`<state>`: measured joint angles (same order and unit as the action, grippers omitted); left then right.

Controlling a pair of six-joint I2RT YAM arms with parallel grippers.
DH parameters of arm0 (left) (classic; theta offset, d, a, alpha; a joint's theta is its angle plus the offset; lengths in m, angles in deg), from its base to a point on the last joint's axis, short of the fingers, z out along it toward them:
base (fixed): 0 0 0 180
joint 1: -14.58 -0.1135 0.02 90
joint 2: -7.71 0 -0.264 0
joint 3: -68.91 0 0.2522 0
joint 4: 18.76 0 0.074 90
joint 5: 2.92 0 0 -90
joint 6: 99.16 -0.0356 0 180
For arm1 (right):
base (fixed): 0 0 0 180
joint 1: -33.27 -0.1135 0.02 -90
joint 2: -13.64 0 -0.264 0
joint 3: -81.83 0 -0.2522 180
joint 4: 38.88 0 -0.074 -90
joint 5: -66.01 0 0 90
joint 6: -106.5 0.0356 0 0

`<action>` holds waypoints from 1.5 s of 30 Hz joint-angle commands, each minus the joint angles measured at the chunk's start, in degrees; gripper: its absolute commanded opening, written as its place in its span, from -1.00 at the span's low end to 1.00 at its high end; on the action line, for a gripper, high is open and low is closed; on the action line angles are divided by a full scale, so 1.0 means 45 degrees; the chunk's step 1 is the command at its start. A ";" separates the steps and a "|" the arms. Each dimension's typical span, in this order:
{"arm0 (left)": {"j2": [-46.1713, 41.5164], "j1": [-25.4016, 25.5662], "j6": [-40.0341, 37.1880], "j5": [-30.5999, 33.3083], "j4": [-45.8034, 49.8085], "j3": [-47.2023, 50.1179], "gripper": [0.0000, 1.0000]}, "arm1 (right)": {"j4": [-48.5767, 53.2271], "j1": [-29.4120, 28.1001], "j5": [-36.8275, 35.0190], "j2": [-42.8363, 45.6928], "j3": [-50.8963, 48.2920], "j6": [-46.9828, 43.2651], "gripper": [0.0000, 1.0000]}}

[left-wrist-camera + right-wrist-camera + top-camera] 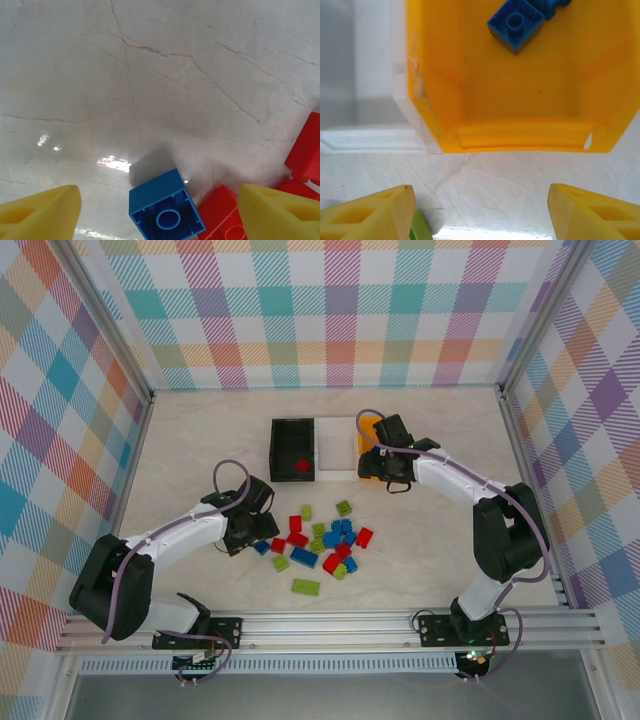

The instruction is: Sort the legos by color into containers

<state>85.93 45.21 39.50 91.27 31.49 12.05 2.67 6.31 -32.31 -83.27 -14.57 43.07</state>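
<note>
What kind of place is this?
Probably a robot test cell rather than a home: plaid panel walls on a metal frame, a left arm and right arm bolted to a rail, and legos and containers on a marble-look table.

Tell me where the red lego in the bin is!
In the top view, the red lego sits inside the black container, the leftmost, beside the white container.
</note>
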 commanded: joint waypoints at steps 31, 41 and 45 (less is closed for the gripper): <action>-0.0222 0.0224 0.0386 0.0308 0.0446 -0.1048 -0.45 | -0.0405 0.0289 -0.1187 0.1705 -0.0849 0.0403 0.41; 0.5186 0.1627 -0.1482 0.1314 0.1662 -0.9957 -0.45 | -0.0779 0.1186 -0.1538 0.4446 -0.3862 0.1609 0.41; 0.8368 0.1986 -0.2012 0.1564 0.2648 -1.4360 -0.45 | -0.0615 0.1223 -0.1503 0.5127 -0.4602 0.1781 0.42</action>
<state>116.49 52.82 34.19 96.14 36.86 -43.61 -0.08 11.77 -38.56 -62.24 -33.60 49.12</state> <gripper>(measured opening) 0.322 0.706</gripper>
